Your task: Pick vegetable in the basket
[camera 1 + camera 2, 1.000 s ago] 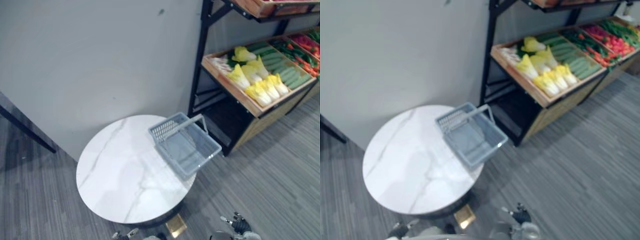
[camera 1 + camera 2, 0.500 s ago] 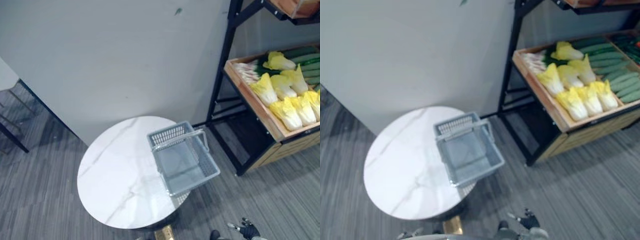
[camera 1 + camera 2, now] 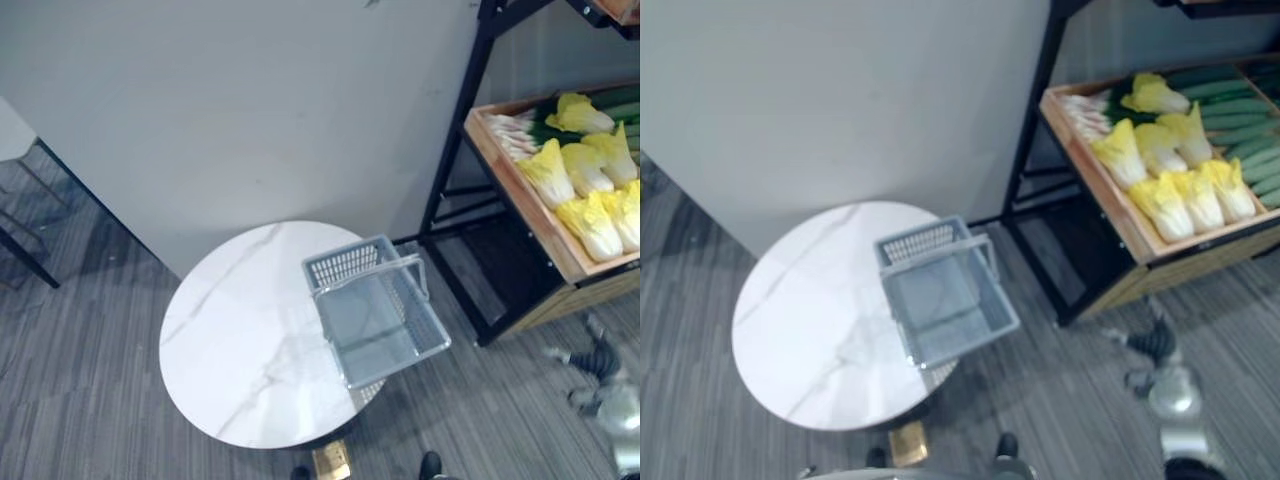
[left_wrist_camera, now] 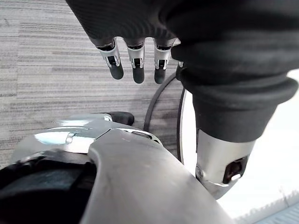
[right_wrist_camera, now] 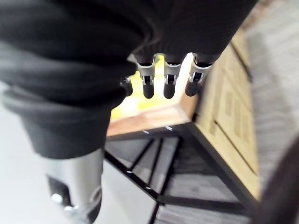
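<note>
As both my hands hang free, the vegetables all lie in the wooden crate on the black-framed shelf to my right.

Left eye view: cabbages in the crate, long axes running back to front. Yellow leafy tips point toward the wall, pale bases toward the crate's front edge. Bundle of pale stalks by the crate's left rim. Grey basket sits on the round white marble table, at its right edge, one corner overhanging the carpet. Its long axis runs from the wall side toward me, skewed to my right. Handle upright, bar across the basket. Basket and crate well apart. Plain grey wall behind, grey striped carpet all round, dark furniture leg far left.

Right eye view: same layout. Green cucumbers lie beside the cabbages, crosswise to them. My right hand is high over the carpet near the crate's front corner, blurred, touching nothing.

Left wrist view: my left hand, fingers straight, hanging over carpet, nothing held. White table edge just beside it.

Right wrist view: right hand's fingers loosely straight, nothing between them and the thumb. Past them yellow cabbage, the crate's wooden front, black shelf bars.
</note>
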Motion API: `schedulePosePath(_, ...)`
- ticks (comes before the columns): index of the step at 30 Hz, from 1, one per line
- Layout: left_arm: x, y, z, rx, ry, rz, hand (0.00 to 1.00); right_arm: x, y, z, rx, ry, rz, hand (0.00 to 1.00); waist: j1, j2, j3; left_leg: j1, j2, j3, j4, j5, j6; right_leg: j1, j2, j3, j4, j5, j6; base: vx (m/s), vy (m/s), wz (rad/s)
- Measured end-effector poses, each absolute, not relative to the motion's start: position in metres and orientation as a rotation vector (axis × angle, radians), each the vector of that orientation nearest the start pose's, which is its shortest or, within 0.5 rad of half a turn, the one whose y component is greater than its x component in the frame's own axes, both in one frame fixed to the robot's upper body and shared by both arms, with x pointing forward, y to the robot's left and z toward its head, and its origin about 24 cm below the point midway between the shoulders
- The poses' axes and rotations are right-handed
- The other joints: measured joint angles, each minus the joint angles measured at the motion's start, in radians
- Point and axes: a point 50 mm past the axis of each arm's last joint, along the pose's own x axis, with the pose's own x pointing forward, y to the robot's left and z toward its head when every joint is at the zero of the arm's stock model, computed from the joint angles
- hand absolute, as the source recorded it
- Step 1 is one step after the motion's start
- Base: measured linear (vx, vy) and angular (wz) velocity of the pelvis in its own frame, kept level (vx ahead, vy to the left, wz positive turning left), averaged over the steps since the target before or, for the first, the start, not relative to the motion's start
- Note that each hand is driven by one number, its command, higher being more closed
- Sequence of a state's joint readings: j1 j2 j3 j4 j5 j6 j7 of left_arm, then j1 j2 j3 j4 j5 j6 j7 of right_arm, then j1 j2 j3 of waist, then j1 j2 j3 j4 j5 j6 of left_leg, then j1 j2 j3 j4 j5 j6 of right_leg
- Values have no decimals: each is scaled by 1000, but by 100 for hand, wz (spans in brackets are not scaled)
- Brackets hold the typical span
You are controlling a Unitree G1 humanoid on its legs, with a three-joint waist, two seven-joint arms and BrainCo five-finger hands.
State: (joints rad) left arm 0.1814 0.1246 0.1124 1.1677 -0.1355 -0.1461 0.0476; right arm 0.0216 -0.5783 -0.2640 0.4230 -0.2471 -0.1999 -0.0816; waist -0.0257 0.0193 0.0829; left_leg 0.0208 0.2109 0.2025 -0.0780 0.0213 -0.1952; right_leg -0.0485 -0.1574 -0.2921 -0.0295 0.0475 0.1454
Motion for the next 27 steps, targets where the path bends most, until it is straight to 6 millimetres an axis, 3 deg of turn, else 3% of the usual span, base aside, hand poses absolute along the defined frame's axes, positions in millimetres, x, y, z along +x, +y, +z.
schedulePosePath(3,39,219,-167,-28,1160,328,0,244,-326,74,-944,28,-228,0,0,-10,-1,-1,-3,-6,-7,4,5,-1,-2,-4,-2,6,1,-28,1,2)
schedulePosePath(5,40,221,-166,-26,1152,324,0,262,-300,94,-1032,-98,-134,0,2,-17,3,-10,-6,-24,-7,6,9,-2,-6,-16,-2,7,2,-22,2,14)
schedulePosePath(9,45,221,-165,-30,1133,309,0,287,-261,114,-1041,-245,-21,0,15,-23,4,-30,-12,-49,-7,10,14,-3,-13,-36,-2,8,3,5,2,19)
schedulePosePath(11,50,218,-164,-42,1110,276,0,299,-241,121,-1075,-304,72,0,42,-23,6,-41,-17,-63,-7,13,18,-4,-18,-52,-2,13,3,41,7,22)
schedulePosePath(15,56,219,-162,-53,1083,270,0,323,-201,137,-1199,-392,257,0,68,-31,21,-55,-22,-88,-7,17,22,0,-23,-79,-5,13,3,42,4,18)
schedulePosePath(20,71,221,-158,-39,1034,264,0,346,-181,152,-1278,-415,337,0,116,-49,65,-73,-27,-116,-6,27,30,2,-25,-99,-4,13,3,2,-1,16)
schedulePosePath(27,89,222,-154,-22,989,277,0,367,-170,172,-1344,-421,340,0,131,-53,127,-107,-38,-159,-4,40,38,-2,-37,-137,-2,14,4,-11,2,18)
